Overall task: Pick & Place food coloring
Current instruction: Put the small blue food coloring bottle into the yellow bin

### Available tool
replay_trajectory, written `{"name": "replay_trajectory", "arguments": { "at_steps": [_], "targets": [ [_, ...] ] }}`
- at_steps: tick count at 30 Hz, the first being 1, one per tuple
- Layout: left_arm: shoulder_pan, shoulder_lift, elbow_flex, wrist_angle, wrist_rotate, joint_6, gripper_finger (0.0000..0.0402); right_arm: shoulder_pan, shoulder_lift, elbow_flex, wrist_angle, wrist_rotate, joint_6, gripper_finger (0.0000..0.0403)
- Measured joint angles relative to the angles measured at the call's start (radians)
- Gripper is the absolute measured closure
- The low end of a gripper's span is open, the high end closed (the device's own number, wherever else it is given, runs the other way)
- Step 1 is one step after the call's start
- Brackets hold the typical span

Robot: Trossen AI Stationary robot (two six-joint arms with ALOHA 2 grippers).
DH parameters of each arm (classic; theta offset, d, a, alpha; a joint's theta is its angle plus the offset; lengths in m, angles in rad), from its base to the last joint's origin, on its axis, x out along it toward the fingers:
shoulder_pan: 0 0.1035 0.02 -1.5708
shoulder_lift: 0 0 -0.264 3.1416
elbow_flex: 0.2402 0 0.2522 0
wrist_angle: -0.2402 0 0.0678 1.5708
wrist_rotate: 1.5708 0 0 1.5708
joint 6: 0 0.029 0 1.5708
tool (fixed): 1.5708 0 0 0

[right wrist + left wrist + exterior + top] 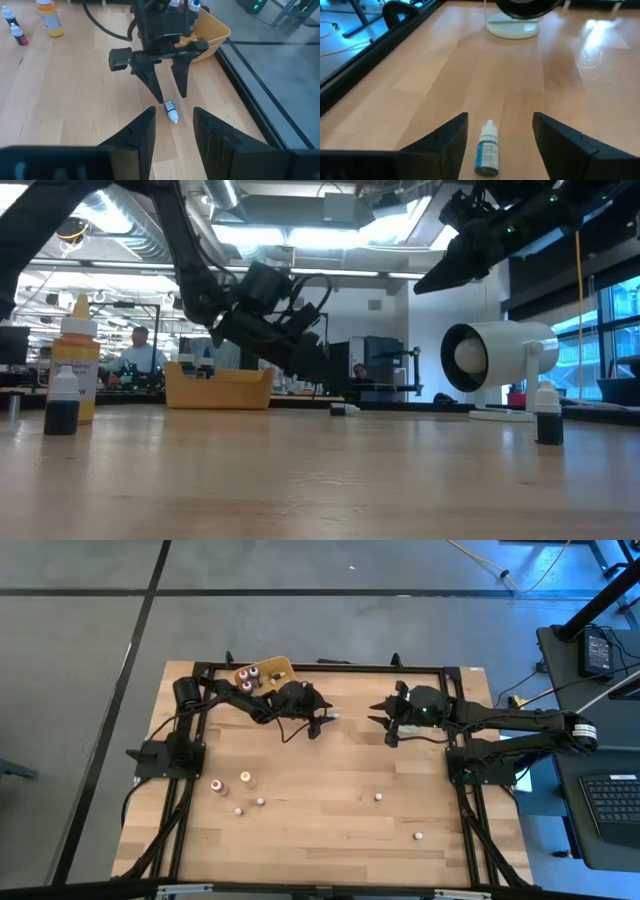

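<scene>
The left gripper, fingers spread wide, straddles a food coloring bottle lying flat. The bottle is probably light, rigid and slippery; grip across its labelled body. The right gripper, partly open and holding nothing, waits nearby.

The left arm reaches from its base at the left edge of the surface toward the far middle, its wrist tipped slightly down. The left pincer hangs low over the surface, its two dark fingers spread apart and pointing mostly forward and slightly down, closed on nothing. The right arm stretches in from the right side, its forearm nearly level and raised well above the surface. The right pincer faces the left one across a gap, fingers parted only narrowly; it seems to hold nothing, though the views are poor here.
</scene>
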Motion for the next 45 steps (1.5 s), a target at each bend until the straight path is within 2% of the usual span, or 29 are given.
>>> {"name": "replay_trajectory", "arguments": {
  "at_steps": [5, 11, 18, 25, 29, 34, 38, 40, 45],
  "targets": [
    [0.001, 0.003, 0.000, -0.032, 0.000, -0.003, 0.0161, 0.000, 0.000, 0.000, -0.001, 0.000, 0.000, 0.0269],
    [-0.018, 0.003, 0.000, -0.031, -0.001, -0.028, 0.0160, 0.000, 0.000, 0.000, -0.001, -0.001, -0.036, 0.0269],
    [-0.024, 0.003, 0.000, -0.094, -0.129, -0.003, 0.0172, 0.000, 0.001, 0.000, -0.002, -0.001, -0.045, 0.0269],
    [-0.022, 0.003, 0.000, -0.102, -0.118, 0.000, 0.0186, 0.000, 0.001, 0.000, -0.002, -0.001, -0.045, 0.0270],
    [-0.021, 0.003, 0.002, -0.116, -0.061, -0.002, 0.0192, 0.000, 0.001, 0.000, -0.002, -0.001, -0.046, 0.0270],
    [-0.022, 0.003, 0.086, -0.290, -0.064, -0.005, 0.0202, 0.000, 0.001, 0.000, -0.002, -0.001, -0.048, 0.0270],
    [-0.022, 0.003, 0.164, -0.435, -0.136, 0.028, 0.0209, 0.000, 0.001, 0.000, -0.002, -0.001, -0.049, 0.0270],
    [-0.016, 0.002, 0.186, -0.493, -0.134, 0.042, 0.0214, 0.000, 0.001, 0.000, -0.002, -0.001, -0.049, 0.0270],
    [-0.015, 0.006, 0.197, -0.520, -0.096, 0.046, 0.0226, 0.000, 0.001, 0.000, -0.002, -0.001, -0.049, 0.0270]
  ]
}}
